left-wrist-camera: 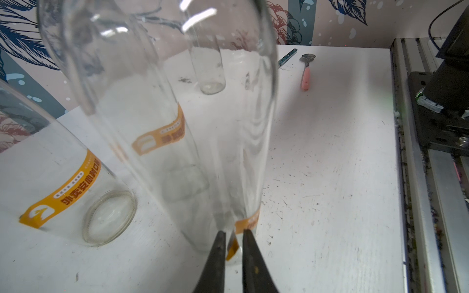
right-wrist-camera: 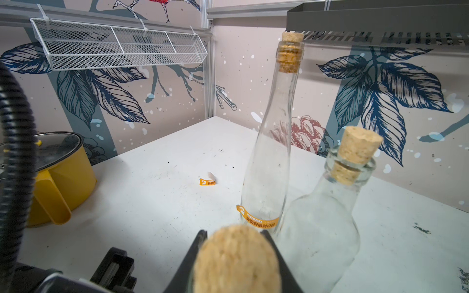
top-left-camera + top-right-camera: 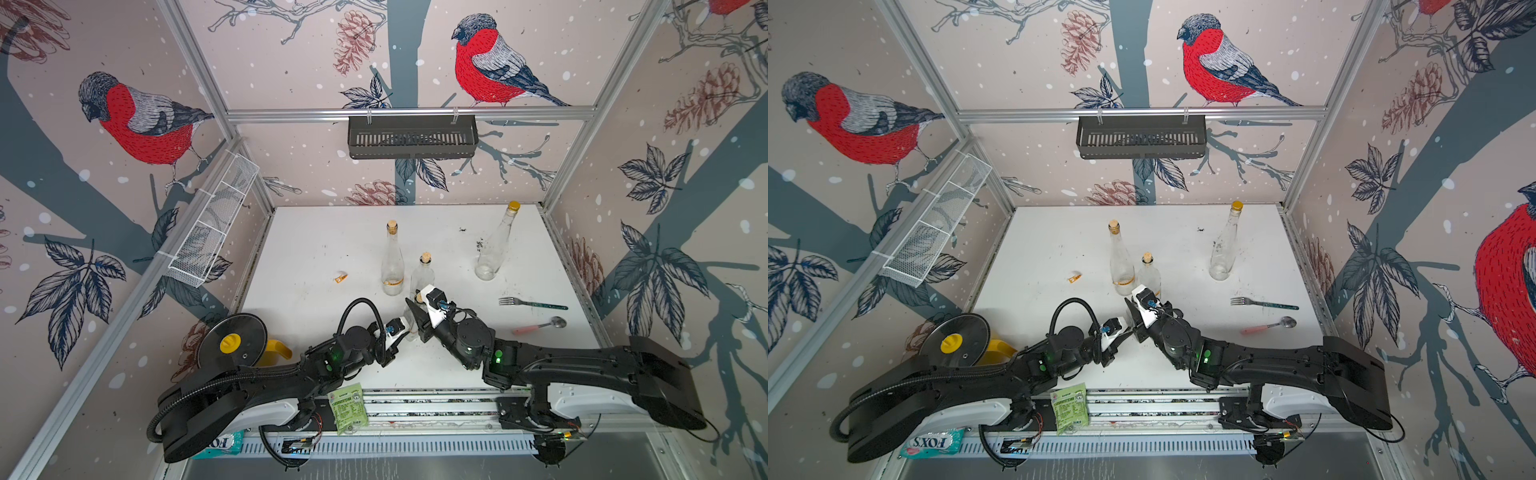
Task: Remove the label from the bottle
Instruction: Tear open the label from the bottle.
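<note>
Near the front middle of a white table (image 3: pixel 316 249), two robot arms meet at a clear glass bottle (image 1: pixel 241 126). On the left, the left gripper (image 1: pixel 233 232) has its jaws drawn narrow on either side of a loose tab of the orange label (image 1: pixel 248 223) banding the bottle's base. Whether they pinch the tab cannot be told. On the right, the right gripper (image 2: pixel 234 234) is clamped at the neck just under the cork (image 2: pixel 237 258), steadying the bottle.

The glass looks hard, smooth, slippery and breakable. The label looks thin, sticky and easily torn, best taken by its free tab.

The table is scuffed and speckled. Left to right it carries a yellow pot (image 3: pixel 277 350), a peeled label scrap (image 3: pixel 341 277), a tall corked bottle (image 3: pixel 392 266), a short corked bottle (image 3: pixel 423 274), a yellow-capped bottle (image 3: pixel 496 245), a fork (image 3: pixel 532 304) and a spoon (image 3: pixel 540 326). Bird-patterned walls enclose the cell.
</note>
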### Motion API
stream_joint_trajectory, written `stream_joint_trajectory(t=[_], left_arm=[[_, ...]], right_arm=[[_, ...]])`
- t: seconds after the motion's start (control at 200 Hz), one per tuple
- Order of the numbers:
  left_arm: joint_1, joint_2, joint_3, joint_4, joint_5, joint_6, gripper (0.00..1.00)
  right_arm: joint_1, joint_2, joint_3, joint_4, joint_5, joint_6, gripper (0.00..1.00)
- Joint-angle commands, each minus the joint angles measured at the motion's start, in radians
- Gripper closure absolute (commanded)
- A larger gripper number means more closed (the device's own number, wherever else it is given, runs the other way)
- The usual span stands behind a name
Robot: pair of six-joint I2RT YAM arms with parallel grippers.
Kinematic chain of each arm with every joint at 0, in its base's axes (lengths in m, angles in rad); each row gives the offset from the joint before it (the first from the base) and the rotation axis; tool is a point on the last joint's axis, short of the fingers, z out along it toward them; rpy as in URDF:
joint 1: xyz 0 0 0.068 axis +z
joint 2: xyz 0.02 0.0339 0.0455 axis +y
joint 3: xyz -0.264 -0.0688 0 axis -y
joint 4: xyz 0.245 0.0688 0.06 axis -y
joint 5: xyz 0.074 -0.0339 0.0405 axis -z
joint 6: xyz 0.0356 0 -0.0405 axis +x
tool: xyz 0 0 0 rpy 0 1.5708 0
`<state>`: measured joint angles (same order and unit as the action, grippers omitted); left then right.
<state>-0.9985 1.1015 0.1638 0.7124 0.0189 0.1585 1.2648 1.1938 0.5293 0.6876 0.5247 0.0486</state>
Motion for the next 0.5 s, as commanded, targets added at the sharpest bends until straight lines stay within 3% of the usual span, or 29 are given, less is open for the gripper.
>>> stream_joint_trajectory(t=[0.0,0.215,0.49], left_arm=[[0.002,0.001,0.01,0.033,-0.008,0.016,0.89],[0.002,0.001,0.015,0.016,-0.006,0.015,1.0],[0.001,-0.004,0.015,0.006,0.022,0.016,1.0]], right_arm=[[0.002,0.004,0.012,0.066,0.003,0.0,1.0],[0.002,0.018,0.019,0.064,0.078,0.013,1.0],[0.006,0.018,0.018,0.068,0.172,0.031,1.0]])
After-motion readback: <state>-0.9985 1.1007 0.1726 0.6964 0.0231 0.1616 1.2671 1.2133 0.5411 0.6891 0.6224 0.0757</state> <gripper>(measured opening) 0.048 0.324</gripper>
